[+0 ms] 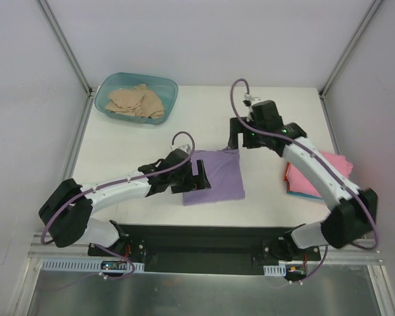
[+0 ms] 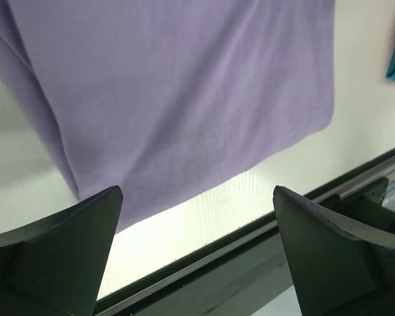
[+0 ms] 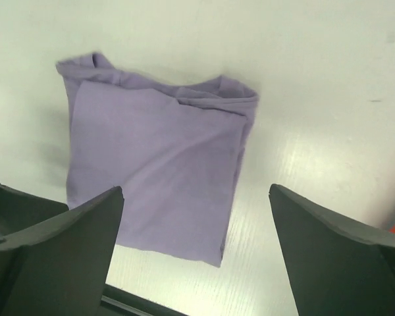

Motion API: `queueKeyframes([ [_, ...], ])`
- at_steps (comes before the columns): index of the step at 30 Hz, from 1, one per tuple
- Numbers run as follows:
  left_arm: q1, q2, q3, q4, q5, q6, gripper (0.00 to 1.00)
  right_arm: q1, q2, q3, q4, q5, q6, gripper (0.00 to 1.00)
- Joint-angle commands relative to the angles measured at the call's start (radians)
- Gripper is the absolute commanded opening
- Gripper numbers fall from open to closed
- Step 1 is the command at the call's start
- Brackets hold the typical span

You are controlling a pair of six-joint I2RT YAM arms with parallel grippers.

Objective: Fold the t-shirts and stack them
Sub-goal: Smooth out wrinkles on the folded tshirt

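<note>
Item: lavender t-shirt (image 1: 215,174), folded, limp.
We hold nothing; left gripper (image 1: 199,176) and right gripper (image 1: 240,141) both gape; pinch its edges.

The top external camera is looking down from above and behind the arm bases, taking in the whole white table (image 1: 138,141). Each wrist camera is peering close between its own fingers. Both are sharing the folded lavender shirt (image 1: 214,174), with the left view nearer (image 2: 184,92) and the right higher (image 3: 158,171).
</note>
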Motion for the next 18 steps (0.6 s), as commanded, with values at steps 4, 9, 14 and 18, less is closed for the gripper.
queueKeyframes([
  [4, 0.014, 0.023, 0.176, -0.065, -0.210, 0.130, 0.99, -0.021, -0.399, -0.271, 0.092, 0.346, 0.262, 0.97],
  [9, 0.085, 0.229, 0.328, -0.075, -0.156, 0.187, 0.99, -0.024, -0.477, -0.363, 0.091, 0.318, 0.236, 0.97],
  [14, 0.139, 0.372, 0.431, -0.105, -0.190, 0.207, 0.99, -0.024, -0.437, -0.416, 0.083, 0.260, 0.233, 0.97],
  [18, 0.165, 0.493, 0.454, -0.151, -0.280, 0.201, 0.99, -0.026, -0.368, -0.418, 0.071, 0.269, 0.244, 0.97],
])
